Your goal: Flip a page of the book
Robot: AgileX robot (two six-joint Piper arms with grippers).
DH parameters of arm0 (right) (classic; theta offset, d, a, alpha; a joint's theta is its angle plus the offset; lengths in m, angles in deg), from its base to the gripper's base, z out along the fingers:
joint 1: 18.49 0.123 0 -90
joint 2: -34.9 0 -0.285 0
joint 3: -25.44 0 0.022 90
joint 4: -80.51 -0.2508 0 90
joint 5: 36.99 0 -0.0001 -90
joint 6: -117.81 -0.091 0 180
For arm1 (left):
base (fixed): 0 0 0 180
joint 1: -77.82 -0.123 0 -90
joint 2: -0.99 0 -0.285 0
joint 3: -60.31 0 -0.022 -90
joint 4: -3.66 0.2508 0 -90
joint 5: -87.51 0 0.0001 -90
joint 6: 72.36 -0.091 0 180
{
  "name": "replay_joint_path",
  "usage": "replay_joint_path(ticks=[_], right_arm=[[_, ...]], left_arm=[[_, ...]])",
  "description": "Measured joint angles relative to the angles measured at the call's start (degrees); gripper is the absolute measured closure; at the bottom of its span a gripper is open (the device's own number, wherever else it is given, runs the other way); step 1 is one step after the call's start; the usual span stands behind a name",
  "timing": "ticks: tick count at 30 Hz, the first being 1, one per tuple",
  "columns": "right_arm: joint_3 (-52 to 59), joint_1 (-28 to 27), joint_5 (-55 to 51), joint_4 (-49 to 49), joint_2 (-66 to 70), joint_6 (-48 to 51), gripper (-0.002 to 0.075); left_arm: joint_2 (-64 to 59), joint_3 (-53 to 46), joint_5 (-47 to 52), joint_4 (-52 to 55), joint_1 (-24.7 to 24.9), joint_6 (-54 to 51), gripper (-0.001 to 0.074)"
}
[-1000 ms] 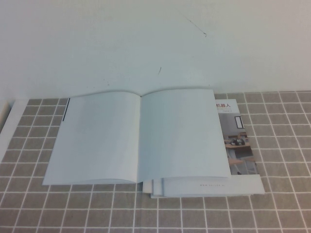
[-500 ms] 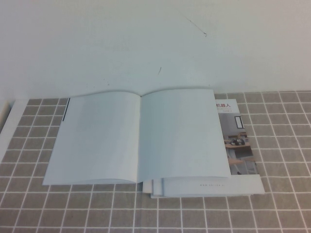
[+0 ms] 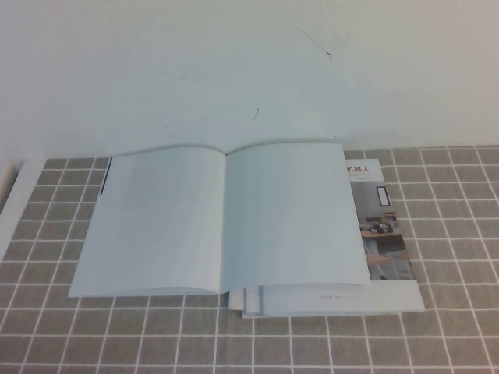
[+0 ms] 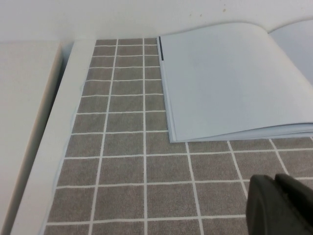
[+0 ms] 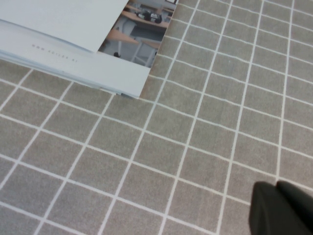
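The book (image 3: 222, 226) lies open and flat on the grey tiled mat, against the white back wall. Its left page (image 3: 156, 226) and right page (image 3: 292, 218) are both plain white, with nothing touching them. Neither gripper shows in the high view. My left gripper (image 4: 275, 180) is shut and holds nothing; it hovers over bare tiles, off the book's (image 4: 230, 83) near left corner. My right gripper (image 5: 276, 187) is also shut and holds nothing. It is over tiles, to the right of the book's (image 5: 49, 19) near right corner.
Under the book's right half lies another booklet (image 3: 382, 226) with a red Chinese heading and a room photo, sticking out to the right and front. A white ledge (image 4: 49, 147) borders the mat on the left. Open tiles (image 3: 452, 327) stretch along the front and right.
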Motion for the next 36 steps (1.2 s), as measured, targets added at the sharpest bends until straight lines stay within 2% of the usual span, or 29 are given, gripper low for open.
replay_joint_path(ticks=[32,36], right_arm=[[0.00,0.00,0.00,0.00,0.00,0.00,0.0727],[0.00,0.00,-0.12,0.00,-3.97,0.00,0.0727]], left_arm=[[0.00,0.00,0.15,0.00,0.16,0.03,0.0739],[0.00,0.00,0.24,0.00,0.16,0.14,0.0739]])
